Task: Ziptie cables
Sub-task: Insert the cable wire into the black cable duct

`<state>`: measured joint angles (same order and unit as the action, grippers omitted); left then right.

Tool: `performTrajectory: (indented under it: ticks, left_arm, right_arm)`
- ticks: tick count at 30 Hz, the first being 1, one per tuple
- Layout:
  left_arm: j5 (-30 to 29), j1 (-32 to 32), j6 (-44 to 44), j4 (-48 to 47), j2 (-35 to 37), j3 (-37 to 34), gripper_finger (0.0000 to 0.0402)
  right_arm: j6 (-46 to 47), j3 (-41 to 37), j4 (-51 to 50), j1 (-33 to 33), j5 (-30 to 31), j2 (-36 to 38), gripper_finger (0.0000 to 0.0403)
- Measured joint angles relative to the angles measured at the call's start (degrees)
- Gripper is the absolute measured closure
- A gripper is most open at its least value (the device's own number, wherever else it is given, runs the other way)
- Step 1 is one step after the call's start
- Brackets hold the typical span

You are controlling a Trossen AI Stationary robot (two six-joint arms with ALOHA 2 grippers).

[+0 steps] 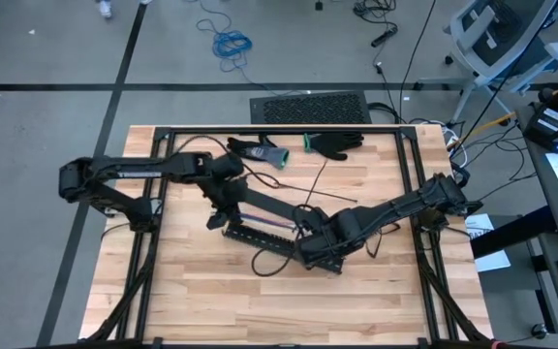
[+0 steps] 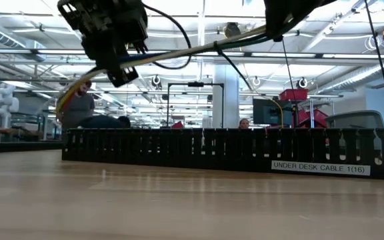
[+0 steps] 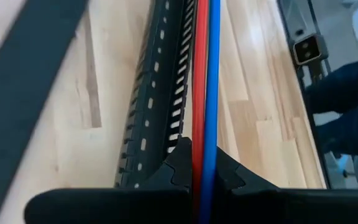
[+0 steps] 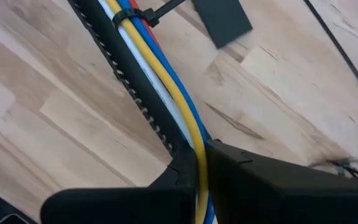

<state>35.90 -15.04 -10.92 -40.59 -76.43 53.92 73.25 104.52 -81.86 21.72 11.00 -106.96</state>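
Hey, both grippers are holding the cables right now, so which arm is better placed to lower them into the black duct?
Neither alone. Left gripper and right gripper each clamp one end of the cables, stretched above the duct; lowering together seems best.

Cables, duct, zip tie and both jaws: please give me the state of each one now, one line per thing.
cables: held in the air over the duct, stretched between both grippers.
zip tie: already wrapped around the cables, tail sticking out.
duct: lying flat on the table.
left gripper: shut on the cables.
right gripper: shut on the cables.
glove: lying at the table's far edge.
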Motion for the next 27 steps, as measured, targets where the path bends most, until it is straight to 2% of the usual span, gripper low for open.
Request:
performTrajectory:
  ticks: [7,17,27]
  left_arm:
    - [-0.4,1.3,-0.5,1.3,-4.5,0.1,0.0382]
    - [-2.1,1.4,-0.1,3.3,-4.7,0.0,0.0382]
    - [-6.9,3.9,-1.2,5.5,-5.2,0.0,0.0382]
  right_arm:
    - [3.5,-0.2,-1.2,2.0,0.6,-0.1,0.0397]
    - [8.5,-9.1,6.1,4.2,-2.3,-0.1,0.0397]
    - [6.9,-13.3,8.9,4.6,-4.4,-0.1,0.0397]
